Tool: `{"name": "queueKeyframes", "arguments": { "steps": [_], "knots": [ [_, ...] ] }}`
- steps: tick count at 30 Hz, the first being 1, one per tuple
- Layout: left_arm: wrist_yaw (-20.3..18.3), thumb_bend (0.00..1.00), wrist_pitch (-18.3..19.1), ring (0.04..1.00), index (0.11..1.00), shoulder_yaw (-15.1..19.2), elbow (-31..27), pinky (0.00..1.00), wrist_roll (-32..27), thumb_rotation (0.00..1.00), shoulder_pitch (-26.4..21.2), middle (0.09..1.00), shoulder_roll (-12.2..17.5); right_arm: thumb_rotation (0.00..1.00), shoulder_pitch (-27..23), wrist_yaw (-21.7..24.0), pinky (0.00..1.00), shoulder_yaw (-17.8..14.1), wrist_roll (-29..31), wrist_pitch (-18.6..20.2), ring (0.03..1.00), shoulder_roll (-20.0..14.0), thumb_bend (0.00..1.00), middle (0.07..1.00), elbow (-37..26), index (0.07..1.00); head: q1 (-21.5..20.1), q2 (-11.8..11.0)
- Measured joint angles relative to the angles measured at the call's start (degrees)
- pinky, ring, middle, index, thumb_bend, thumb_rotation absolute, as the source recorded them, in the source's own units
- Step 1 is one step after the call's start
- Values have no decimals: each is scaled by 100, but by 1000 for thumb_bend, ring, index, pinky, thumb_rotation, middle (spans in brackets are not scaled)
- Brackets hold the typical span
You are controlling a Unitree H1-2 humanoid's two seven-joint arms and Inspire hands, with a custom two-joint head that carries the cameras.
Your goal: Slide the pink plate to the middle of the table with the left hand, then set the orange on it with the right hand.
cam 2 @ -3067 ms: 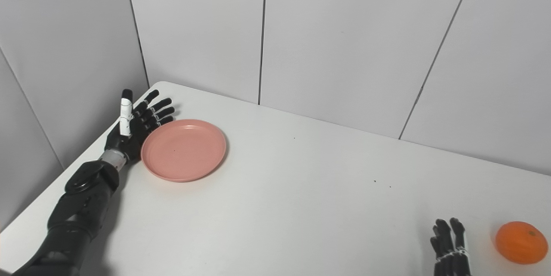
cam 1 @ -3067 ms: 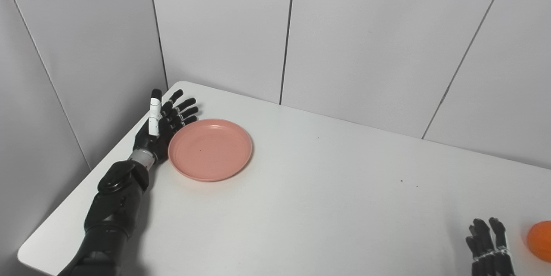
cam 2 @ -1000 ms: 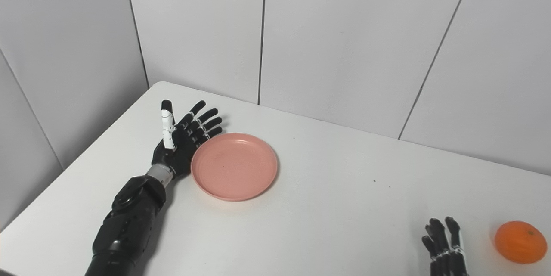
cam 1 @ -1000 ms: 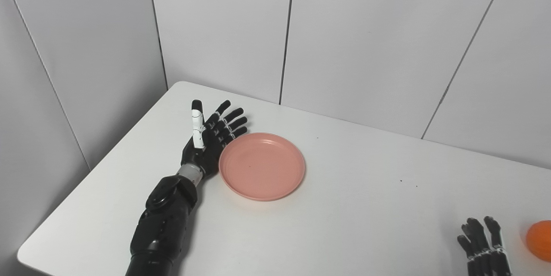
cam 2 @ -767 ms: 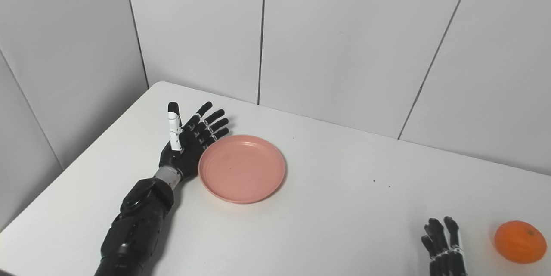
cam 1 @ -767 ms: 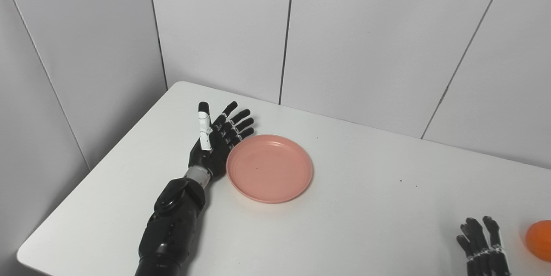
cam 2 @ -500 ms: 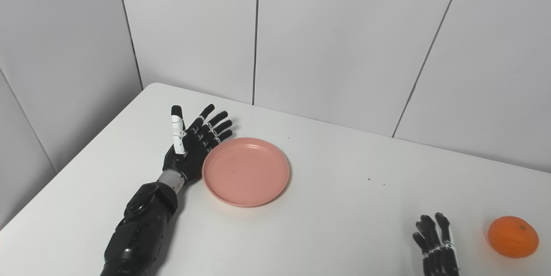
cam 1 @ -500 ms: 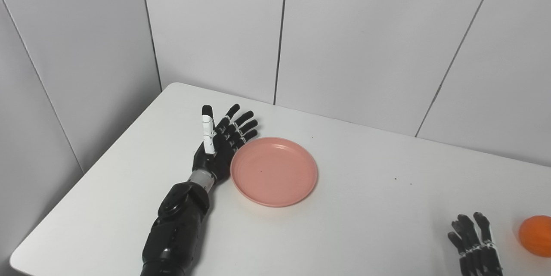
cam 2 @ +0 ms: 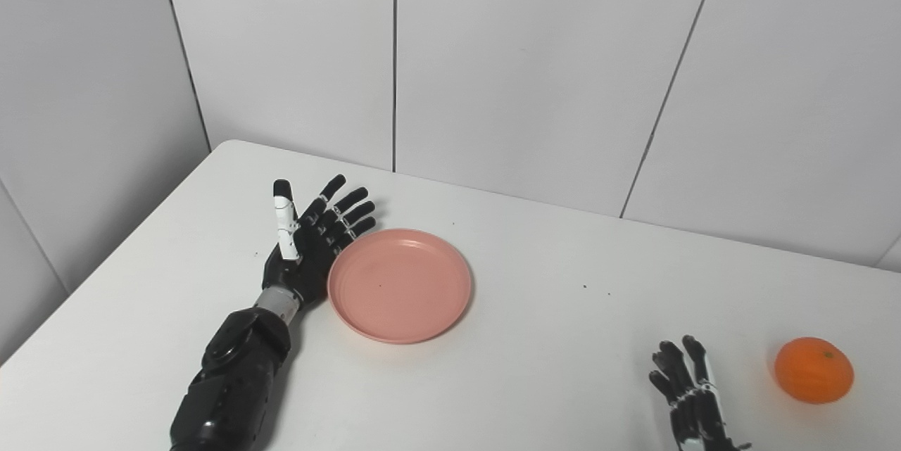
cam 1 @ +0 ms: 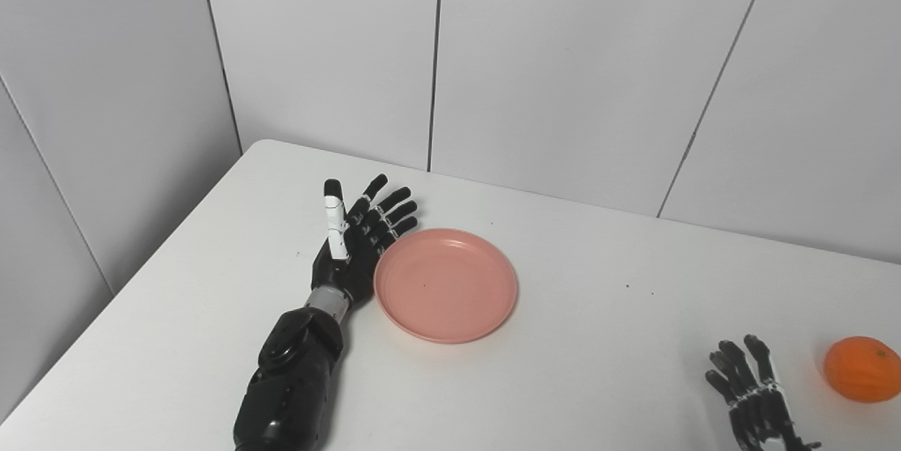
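left hand [cam 1: 355, 243]: fingers [cam 1: 391, 212] spread wide and straight, holding nothing, set on edge with the palm facing the pink plate [cam 1: 446, 285]. thumb stands up, marked by a white segment. the palm side looks to be touching the plate's left rim, or just beside it; contact cannot be confirmed. black forearm runs from the wrist back toward the near table edge.

right hand [cam 2: 693, 398]: fingers [cam 2: 681, 365] apart and slightly curled, holding nothing, low over the white table [cam 1: 605, 338], well to the right of the plate and nearer the front edge. wrist is cut off by the picture's bottom edge.

pink plate: round, shallow, nothing in it, lying flat on the table. it sits left of the table's centre, clear of the back edge.

orange [cam 2: 814, 370]: rests on the table far right of the plate, just to the right of the right hand, with a gap of bare table between the 2.

grey panelled wall [cam 1: 563, 64] stands behind the plate and also runs along the table's left side.
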Motion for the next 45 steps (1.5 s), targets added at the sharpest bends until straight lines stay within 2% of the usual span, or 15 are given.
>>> {"name": "queueKeyframes", "arguments": {
  "steps": [9, 15, 30, 42, 45],
  "knots": [
    [314, 1000, 69, 793, 893, -121, -233, 806, 174, 1000, 72, 788, -90, 1000, -24, -20, 883, 14, -185, 1, 891, 58, 826, 893, -16, 937, -325, 193],
    [511, 1000, 153, 813, 904, -185, -353, 839, 263, 1000, 80, 806, -205, 1000, -23, -71, 862, 28, -351, 95, 884, 86, 840, 890, -53, 934, -554, 343],
    [1005, 1000, 256, 811, 932, -329, -570, 866, 530, 1000, 79, 803, -566, 1000, -23, -192, 859, 84, -465, 469, 881, 124, 817, 893, -153, 938, -721, 457],
    [1063, 1000, 338, 815, 937, -391, -621, 859, 619, 999, 84, 812, -600, 1000, -28, -242, 848, 116, -725, 519, 877, 157, 829, 890, -170, 938, -1152, 598],
    [1061, 1000, 353, 815, 943, -476, -672, 862, 625, 1000, 121, 805, -613, 1000, -28, -255, 842, 127, -797, 584, 875, 168, 806, 888, -199, 936, -1266, 642]
  ]
}}
